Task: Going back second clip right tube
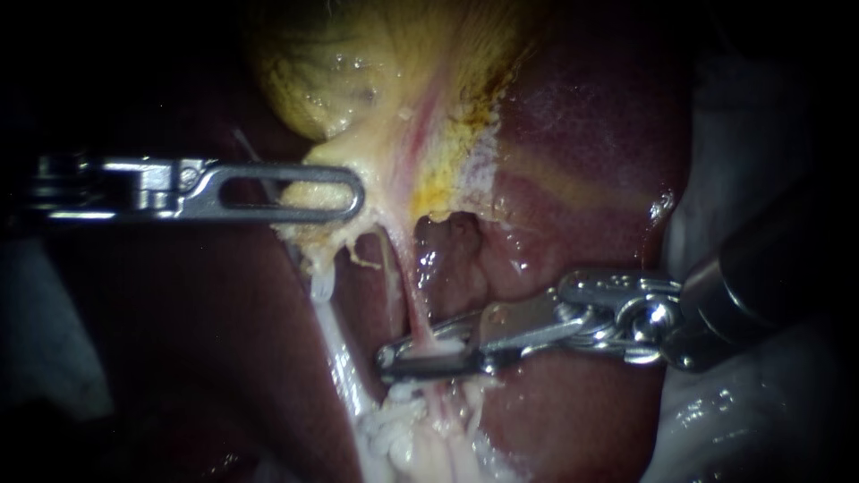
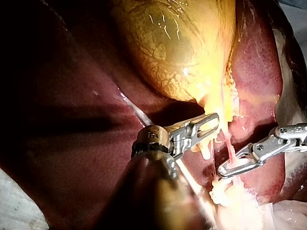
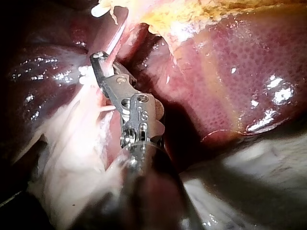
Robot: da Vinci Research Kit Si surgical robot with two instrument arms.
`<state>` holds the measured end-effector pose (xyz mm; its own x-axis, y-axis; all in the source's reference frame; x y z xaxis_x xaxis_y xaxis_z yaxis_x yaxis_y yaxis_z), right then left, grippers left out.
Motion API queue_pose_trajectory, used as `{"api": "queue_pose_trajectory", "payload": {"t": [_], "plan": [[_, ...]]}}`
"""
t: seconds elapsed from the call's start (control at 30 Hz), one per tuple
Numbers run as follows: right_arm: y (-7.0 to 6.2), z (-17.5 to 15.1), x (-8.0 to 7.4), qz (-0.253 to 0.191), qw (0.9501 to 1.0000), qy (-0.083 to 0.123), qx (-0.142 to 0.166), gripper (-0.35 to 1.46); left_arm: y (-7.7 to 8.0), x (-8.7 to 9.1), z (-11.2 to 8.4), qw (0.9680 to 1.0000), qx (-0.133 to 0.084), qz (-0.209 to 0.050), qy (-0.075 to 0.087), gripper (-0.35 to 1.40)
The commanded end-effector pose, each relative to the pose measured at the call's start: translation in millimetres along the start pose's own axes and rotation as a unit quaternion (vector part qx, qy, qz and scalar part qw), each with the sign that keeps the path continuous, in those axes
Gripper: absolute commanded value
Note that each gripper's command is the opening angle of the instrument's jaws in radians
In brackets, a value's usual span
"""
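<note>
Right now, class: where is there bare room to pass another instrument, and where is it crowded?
Free, in the endoscope view: bare liver above the right instrument, beside the gallbladder; dark liver below the left instrument. Crowded: the tubes between both instruments.

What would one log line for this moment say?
left instrument: jaws shut on gallbladder | right instrument: tip at right tube | liver: behind

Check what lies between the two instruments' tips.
Endoscope view: a pink tube over liver, from the gallbladder gripped by the left instrument to the right instrument; a whitish tube beside it.
</note>
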<state>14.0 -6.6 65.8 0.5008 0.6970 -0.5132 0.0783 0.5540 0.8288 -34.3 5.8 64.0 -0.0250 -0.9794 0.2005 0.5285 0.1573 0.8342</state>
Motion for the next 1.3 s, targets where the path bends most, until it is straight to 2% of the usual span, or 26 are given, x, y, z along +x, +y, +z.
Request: {"api": "queue_pose_trajectory", "payload": {"t": [0.03,0.3,0.43,0.57,0.7,0.87,1.07,1.23,1.3], "plan": [[-0.1,0.0,0.0,0.001,1.0000,0.000,0.001,-0.35,0.0,0.0,0.0,1.0000,0.000,-0.003,0.000,-0.35],[-0.4,0.1,0.0,0.001,1.0000,0.001,-0.002,-0.35,0.0,0.0,-0.1,1.0000,0.001,-0.003,-0.001,-0.35],[-1.1,0.6,0.0,-0.005,0.9996,0.014,-0.025,0.35,-0.1,0.1,-0.1,1.0000,0.001,-0.003,-0.001,-0.35],[-1.0,1.5,0.2,-0.013,0.9983,0.028,-0.049,0.50,-0.1,0.1,-0.1,1.0000,0.001,-0.003,-0.001,-0.35],[-0.8,2.0,-0.2,-0.022,0.9978,0.029,-0.055,0.50,-0.1,0.1,-0.2,1.0000,0.001,-0.003,-0.001,-0.35],[-0.5,1.8,-0.3,-0.064,0.9945,0.031,-0.076,0.50,-0.1,0.1,-0.2,1.0000,0.001,-0.003,-0.001,-0.35],[0.3,-0.5,0.0,-0.094,0.9895,0.036,-0.104,0.50,-0.2,0.3,-0.4,1.0000,0.001,-0.003,-0.001,-0.35],[1.1,-2.1,-0.4,-0.106,0.9849,0.040,-0.131,0.50,-0.4,0.3,-0.4,1.0000,0.001,-0.006,-0.001,-0.35],[1.1,-2.4,-0.6,-0.111,0.9847,0.038,-0.129,0.50,-0.4,0.4,-0.4,1.0000,0.000,-0.006,-0.001,-0.35]]}}
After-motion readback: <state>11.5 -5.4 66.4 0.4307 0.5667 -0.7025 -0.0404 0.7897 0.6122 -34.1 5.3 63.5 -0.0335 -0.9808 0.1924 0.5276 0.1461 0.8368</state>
